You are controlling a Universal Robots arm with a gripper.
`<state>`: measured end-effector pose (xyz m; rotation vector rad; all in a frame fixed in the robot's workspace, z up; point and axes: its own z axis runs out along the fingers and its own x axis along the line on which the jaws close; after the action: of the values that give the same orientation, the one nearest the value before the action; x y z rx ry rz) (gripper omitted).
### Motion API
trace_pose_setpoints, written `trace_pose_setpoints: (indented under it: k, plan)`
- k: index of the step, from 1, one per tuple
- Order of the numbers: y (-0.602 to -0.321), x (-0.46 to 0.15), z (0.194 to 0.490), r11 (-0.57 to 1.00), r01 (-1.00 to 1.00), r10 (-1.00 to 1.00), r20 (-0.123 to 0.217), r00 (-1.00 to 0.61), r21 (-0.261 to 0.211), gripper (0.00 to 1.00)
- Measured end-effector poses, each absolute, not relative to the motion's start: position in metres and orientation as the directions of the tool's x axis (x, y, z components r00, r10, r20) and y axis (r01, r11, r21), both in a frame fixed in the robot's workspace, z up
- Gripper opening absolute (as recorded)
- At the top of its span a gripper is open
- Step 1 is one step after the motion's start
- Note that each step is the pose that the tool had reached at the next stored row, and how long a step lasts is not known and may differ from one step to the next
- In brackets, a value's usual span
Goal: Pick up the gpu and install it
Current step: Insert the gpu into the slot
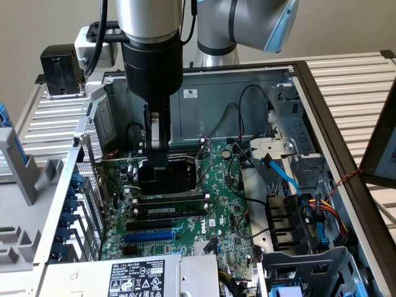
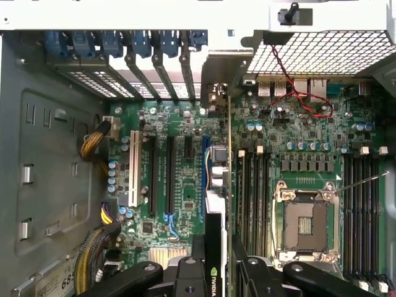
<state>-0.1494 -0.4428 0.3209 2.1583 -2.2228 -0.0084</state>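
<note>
pincer (image 2: 216,267) clamped on gpu (image 2: 215,238), card held edge-on inside open computer case (image 1: 247,93), over motherboard (image 1: 226,204), we can't tell if seated, power supply (image 1: 133,276), cables (image 1: 281,175) also in case

Looks like a robotics lab bench: an open desktop PC case (image 1: 247,93) lying on a slatted metal table (image 1: 352,80), robot arm (image 1: 151,37) over its motherboard (image 1: 223,204).

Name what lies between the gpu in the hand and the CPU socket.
In the wrist view, a row of long dark parallel slots lies on the motherboard between the gpu, held edge-on in the hand, and the CPU socket.
</note>
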Motion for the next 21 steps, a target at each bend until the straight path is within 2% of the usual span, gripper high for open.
trace_pose_setpoints:
  k: [11, 21]
  plan:
    - [-0.442, -0.150, 0.320, 0.027, -0.999, -0.999, 0.025, -0.026, 0.035, 0.26]
    - [-0.444, -0.150, 0.305, 0.027, -0.999, -0.999, 0.025, -0.026, 0.035, 0.26]
